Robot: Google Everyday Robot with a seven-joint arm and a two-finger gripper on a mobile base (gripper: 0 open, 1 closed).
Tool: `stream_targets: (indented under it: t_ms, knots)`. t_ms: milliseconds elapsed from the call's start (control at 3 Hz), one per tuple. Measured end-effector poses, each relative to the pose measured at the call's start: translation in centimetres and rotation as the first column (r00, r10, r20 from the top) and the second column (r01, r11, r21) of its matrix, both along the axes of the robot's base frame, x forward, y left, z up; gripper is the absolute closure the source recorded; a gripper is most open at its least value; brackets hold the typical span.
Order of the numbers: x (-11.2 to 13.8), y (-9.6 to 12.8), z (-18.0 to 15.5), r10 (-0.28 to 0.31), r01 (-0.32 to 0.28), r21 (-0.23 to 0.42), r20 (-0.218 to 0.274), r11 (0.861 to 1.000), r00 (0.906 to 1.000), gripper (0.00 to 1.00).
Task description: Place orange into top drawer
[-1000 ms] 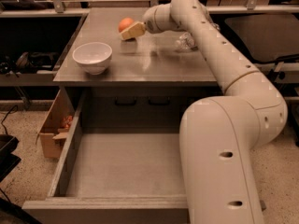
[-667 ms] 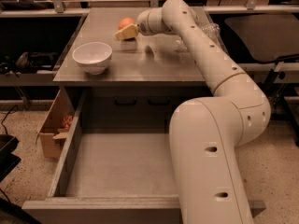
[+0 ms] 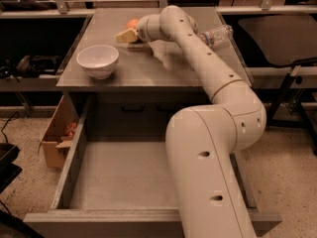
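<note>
The orange (image 3: 132, 23) sits on the grey cabinet top (image 3: 148, 63) near its back left. My gripper (image 3: 126, 34) reaches in from the right and is right at the orange's near side, with its pale fingers touching or almost touching the fruit. The top drawer (image 3: 124, 177) is pulled fully open below the cabinet front, wide and shallow, with nothing in it. My arm's large white links run over the drawer's right part and hide it.
A white bowl (image 3: 98, 60) stands on the cabinet top, left front. A clear plastic bottle (image 3: 216, 33) lies at the back right. A cardboard box (image 3: 58, 138) sits on the floor left of the drawer. A dark chair (image 3: 277, 33) is at the right.
My gripper has moved left along the cabinet top and closed in on the orange; the arm has swung further left over the drawer.
</note>
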State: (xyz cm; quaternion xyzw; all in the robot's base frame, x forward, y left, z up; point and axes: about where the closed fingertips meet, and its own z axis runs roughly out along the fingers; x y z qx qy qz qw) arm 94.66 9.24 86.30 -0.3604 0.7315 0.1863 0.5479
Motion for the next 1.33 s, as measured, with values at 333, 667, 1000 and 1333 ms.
stream_targets:
  t_ms: [333,667,1000,1333]
  knots:
    - [0.2,0.4,-0.3,0.012,-0.012,0.009,-0.003,1.000,0.9999,0.47]
    - [0.0,0.1,1.0,0.029,-0.029,0.016,0.012,0.999,0.9995,0.78]
    - [-0.9,-0.7,3.9,0.063,-0.064,0.006,0.061,0.998,0.9961,0.99]
    - [-3.3,-1.4,8.3,0.120,-0.120,0.000,0.107,0.993,0.9870,1.00]
